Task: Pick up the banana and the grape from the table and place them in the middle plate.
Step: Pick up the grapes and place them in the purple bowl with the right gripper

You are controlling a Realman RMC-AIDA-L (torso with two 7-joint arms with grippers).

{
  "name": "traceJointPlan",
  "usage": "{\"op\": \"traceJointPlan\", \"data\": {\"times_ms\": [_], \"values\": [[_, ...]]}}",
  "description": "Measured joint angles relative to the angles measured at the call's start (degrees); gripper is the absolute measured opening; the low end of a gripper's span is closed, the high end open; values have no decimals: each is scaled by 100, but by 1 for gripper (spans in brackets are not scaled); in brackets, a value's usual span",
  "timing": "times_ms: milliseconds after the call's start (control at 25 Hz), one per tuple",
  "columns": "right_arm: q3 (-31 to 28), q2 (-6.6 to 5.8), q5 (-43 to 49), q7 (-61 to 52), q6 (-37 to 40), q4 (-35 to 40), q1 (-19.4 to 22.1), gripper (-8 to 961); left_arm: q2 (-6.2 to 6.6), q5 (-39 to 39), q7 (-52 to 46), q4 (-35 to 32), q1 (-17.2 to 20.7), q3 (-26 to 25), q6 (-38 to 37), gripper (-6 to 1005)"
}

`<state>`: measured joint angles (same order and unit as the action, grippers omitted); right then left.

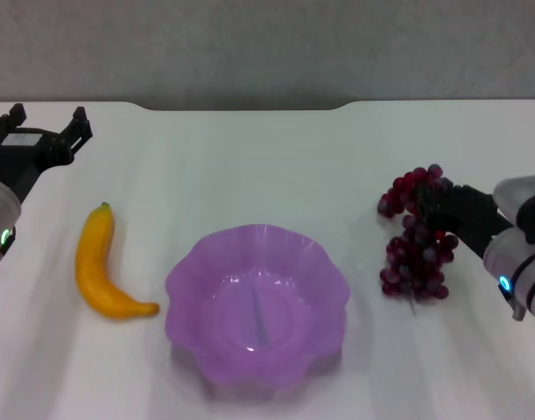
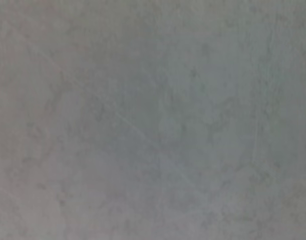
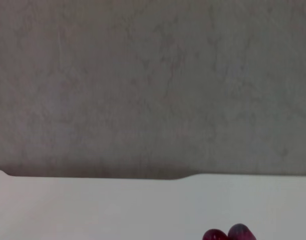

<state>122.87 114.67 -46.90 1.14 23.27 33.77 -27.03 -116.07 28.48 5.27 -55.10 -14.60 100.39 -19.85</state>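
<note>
The banana (image 1: 101, 267) lies on the white table (image 1: 249, 166) at the left, stem tip towards the rear. The middle plate (image 1: 188, 289), translucent purple with a scalloped rim, stands at the front centre and holds nothing. The grape (image 1: 416, 262) hangs at the right. My right gripper (image 1: 438, 214) comes in from the right and holds the bunch, covering part of it. A few grapes (image 3: 228, 234) show at the edge of the right wrist view. My left gripper (image 1: 46, 127) is open and empty, held up at the rear left, behind the banana.
The table's notched rear edge (image 1: 249, 107) runs along the back, with a grey wall (image 1: 267, 44) behind it; the edge also shows in the right wrist view (image 3: 92, 176). The left wrist view shows only grey wall (image 2: 153, 120).
</note>
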Motion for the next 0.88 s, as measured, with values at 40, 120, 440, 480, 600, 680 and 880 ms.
{"op": "traceJointPlan", "data": {"times_ms": [40,120,440,480,600,680,880], "values": [[0,0,0,0,0,0,0,303,2,0,0,0,6,-3,0,880],[-283,-6,0,440,-243,334,127,300,4,0,0,0,9,-5,-2,880],[-1033,-6,6,1579,-1122,1515,477,294,6,0,0,1,-7,4,-9,880],[-1058,-6,6,1618,-1169,1573,478,293,6,0,0,3,-11,5,-9,880],[-1086,-6,17,1717,-1201,1716,479,291,6,0,0,5,-28,7,-9,880],[-1115,-7,22,1823,-1205,1828,478,290,6,0,0,6,-32,7,-9,880],[-1207,-6,24,1972,-1288,2108,479,291,4,0,0,14,-35,7,-11,880]]}}
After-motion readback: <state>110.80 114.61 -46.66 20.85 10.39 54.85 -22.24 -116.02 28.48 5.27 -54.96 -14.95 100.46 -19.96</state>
